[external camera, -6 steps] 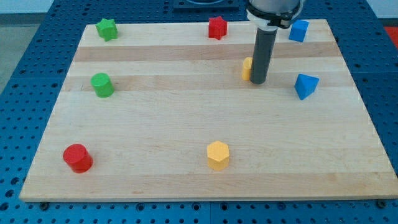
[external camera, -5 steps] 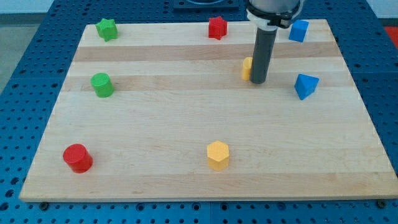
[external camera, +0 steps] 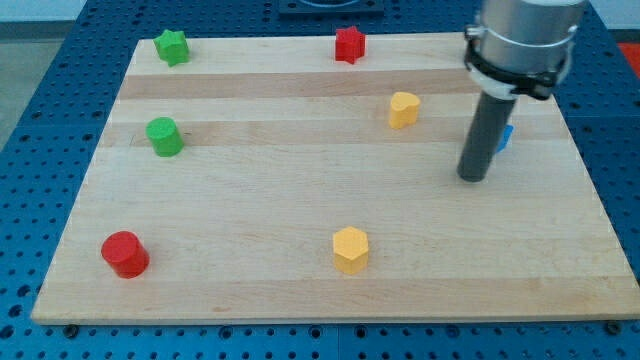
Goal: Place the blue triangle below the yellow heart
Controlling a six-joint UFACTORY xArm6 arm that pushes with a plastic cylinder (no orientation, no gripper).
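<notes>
A red cylinder and green cylinder are seen at the view's left. The yellow heart is found right of centre. My tip, jawless, is placed just beside the mostly hidden blue triangle.

Blue triangle: mostly hidden behind dark rod near tabletop's right edge in view; only small blue sliver shows at rod's right side, shape not readable here, pose cannot tell. Lies to view's right of and slightly lower than yellow heart, well apart from it.

Yellow heart: small yellow block, fully visible, resting flat on tabletop, upper right-of-centre in view. Lobed outline at top. Nothing touching it.
</notes>
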